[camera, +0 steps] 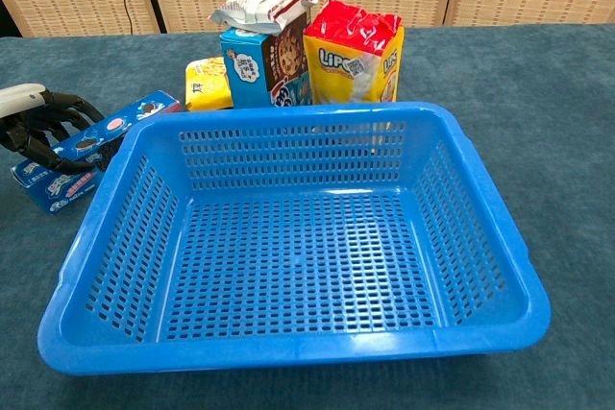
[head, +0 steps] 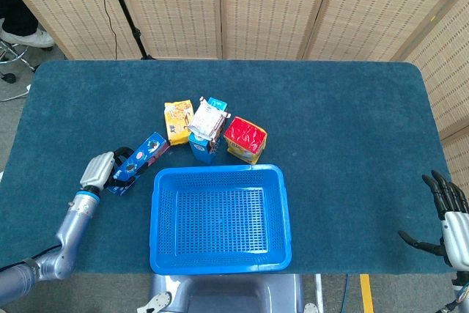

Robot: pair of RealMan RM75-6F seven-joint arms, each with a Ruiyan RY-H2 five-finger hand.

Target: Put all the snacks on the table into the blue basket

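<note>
- Woven beige screens (head: 256,5) are standing behind a table (head: 352,122) covered in dark teal cloth.
- Near the front edge of that table, a blue basket (head: 220,218) is sitting with nothing in it; the chest view is showing its perforated floor bare (camera: 298,266).
- Left of the basket's far left corner, a long blue cookie box (head: 139,163) is lying at a slant, its near end lifting slightly in the chest view (camera: 91,146).
- At that box's near end, the left hand (head: 102,170) is wrapping its dark fingers (camera: 58,127) around the box, gripping it from the side away from the basket.
- Just behind the basket's far rim, a blue carton (head: 205,144) is standing upright with a crumpled white and red wrapper (head: 209,116) resting on top.
- Right of that carton, touching it, a red and yellow snack bag (head: 245,139) is standing just beyond the basket's rim.
- Left of the carton, further from the basket, a small yellow packet (head: 177,121) is lying flat.
- Well to the right of the basket, at the table's near right corner, the right hand (head: 448,218) is hovering with fingers spread wide apart, holding nothing and touching nothing.
</note>
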